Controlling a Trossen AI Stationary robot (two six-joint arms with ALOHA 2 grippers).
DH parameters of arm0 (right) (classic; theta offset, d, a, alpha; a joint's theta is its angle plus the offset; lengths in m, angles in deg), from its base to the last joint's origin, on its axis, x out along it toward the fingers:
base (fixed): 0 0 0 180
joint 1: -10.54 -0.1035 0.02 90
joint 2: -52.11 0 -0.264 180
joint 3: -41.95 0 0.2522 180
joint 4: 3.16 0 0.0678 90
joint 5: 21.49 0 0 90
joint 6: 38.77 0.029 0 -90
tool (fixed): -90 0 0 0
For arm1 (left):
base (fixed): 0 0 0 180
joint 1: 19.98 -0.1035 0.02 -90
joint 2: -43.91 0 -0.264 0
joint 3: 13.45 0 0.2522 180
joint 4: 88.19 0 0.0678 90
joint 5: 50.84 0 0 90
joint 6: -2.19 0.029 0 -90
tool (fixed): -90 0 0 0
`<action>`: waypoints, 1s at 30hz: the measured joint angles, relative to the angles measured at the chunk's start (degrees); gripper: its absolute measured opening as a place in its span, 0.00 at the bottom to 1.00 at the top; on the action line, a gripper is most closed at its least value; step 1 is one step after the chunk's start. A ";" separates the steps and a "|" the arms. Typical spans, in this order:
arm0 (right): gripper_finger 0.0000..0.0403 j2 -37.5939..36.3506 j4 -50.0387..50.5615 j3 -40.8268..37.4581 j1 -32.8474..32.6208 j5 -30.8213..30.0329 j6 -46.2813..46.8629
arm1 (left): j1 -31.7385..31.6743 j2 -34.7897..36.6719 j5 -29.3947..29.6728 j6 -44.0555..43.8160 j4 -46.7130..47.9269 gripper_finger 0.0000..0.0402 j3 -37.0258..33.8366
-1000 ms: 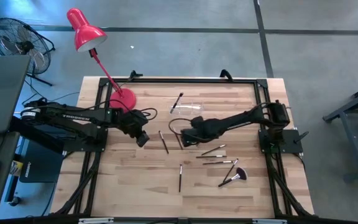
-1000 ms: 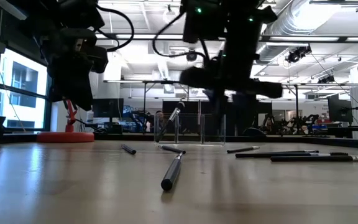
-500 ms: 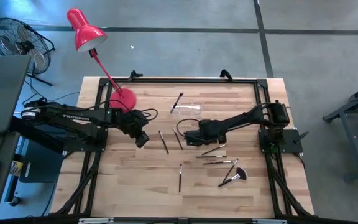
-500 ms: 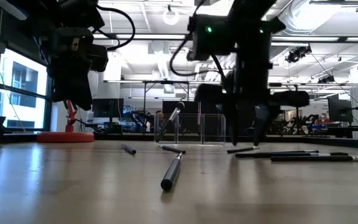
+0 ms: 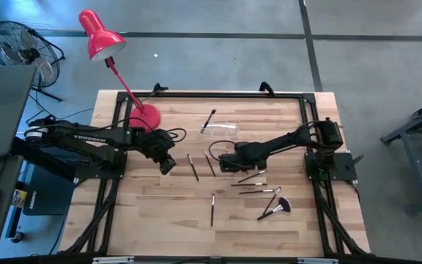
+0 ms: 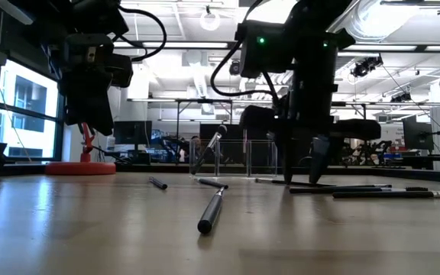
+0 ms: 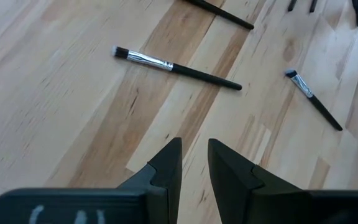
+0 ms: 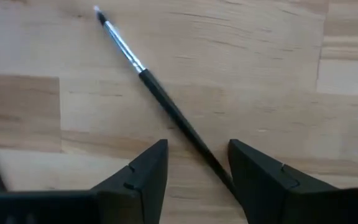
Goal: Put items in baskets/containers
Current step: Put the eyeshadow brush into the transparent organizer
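High view: right gripper (image 5: pixel 227 162) sits low over the worktop (image 5: pixel 160 220) near centre, by the brushes at about 5 o'clock of the clear holder (image 5: pixel 222 127). Right wrist view shows its jaws apart, straddling a thin dark-handled brush (image 8: pixel 160 99) lying flat on the wood; nothing grasped yet, fingers (image 8: pixel 143 171) either side of the handle.

Left gripper (image 5: pixel 167 164) hangs at roughly 9 o'clock of centre, just off the red lamp base (image 5: pixel 144 116). Left wrist view: jaws nearly together w/ a slim gap, nothing between them, idle above bare wood and a couple of loose brushes.

Progress, judged from the layout: early. Only one brush (image 5: pixel 209 119) is at the holder, leaning out of it toward 1 o'clock; low view backs this up, one handle tilted in the clear box. The rest are loose on the worktop: two near centre, one alone toward 6 o'clock, a cluster at approx 4 o'clock incl. the fan brush (image 5: pixel 278 207). So most items are left to do.

Step in hand looks like pickup of the straddled brush: close, lift, carry toward 12 o'clock to the holder.
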 joint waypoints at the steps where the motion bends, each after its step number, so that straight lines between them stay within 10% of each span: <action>1: 0.41 0.00 -0.02 0.00 0.05 0.40 -2.44 | 0.00 0.01 0.00 0.00 -0.01 0.19 0.00; 14: 0.03 0.07 -2.69 0.02 0.04 3.06 -40.67 | 0.00 0.00 1.54 -0.40 -0.09 0.19 0.00; 30: 0.00 -1.27 -6.03 -0.14 -0.07 2.45 -62.76 | 0.00 -1.75 3.74 -3.53 -10.58 0.19 0.02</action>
